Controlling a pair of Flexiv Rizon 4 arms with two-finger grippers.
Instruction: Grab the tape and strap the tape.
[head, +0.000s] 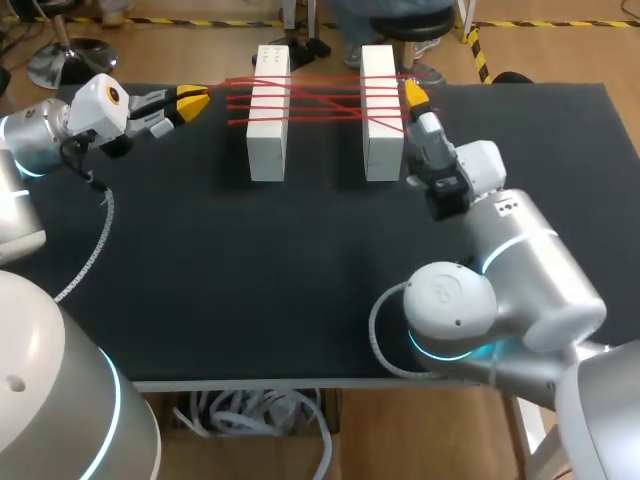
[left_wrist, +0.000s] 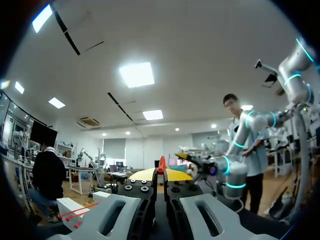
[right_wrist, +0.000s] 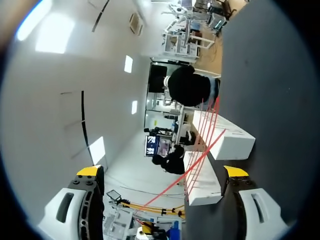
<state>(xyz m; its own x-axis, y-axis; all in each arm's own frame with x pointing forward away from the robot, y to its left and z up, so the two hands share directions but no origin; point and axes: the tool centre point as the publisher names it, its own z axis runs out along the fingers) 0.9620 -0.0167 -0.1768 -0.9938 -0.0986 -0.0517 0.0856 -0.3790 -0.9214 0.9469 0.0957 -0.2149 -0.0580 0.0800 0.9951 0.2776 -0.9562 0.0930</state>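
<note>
Two upright white blocks, the left block (head: 268, 115) and the right block (head: 380, 115), stand at the back of the black table. Red tape (head: 320, 100) runs between them in several crossing strands. My left gripper (head: 196, 102) is just left of the left block, shut on the tape's end; a red bit (left_wrist: 161, 164) shows between its yellow tips (left_wrist: 160, 174). My right gripper (head: 415, 98) is beside the right block's far end, open. In its own view the right gripper (right_wrist: 162, 171) stands wide, with a red strand (right_wrist: 200, 155) and both blocks (right_wrist: 222, 135) ahead of it.
The black table top (head: 280, 270) stretches bare toward the front edge. A white cable (head: 95, 245) hangs from my left arm over the table's left side. My right arm's body (head: 500, 280) fills the front right.
</note>
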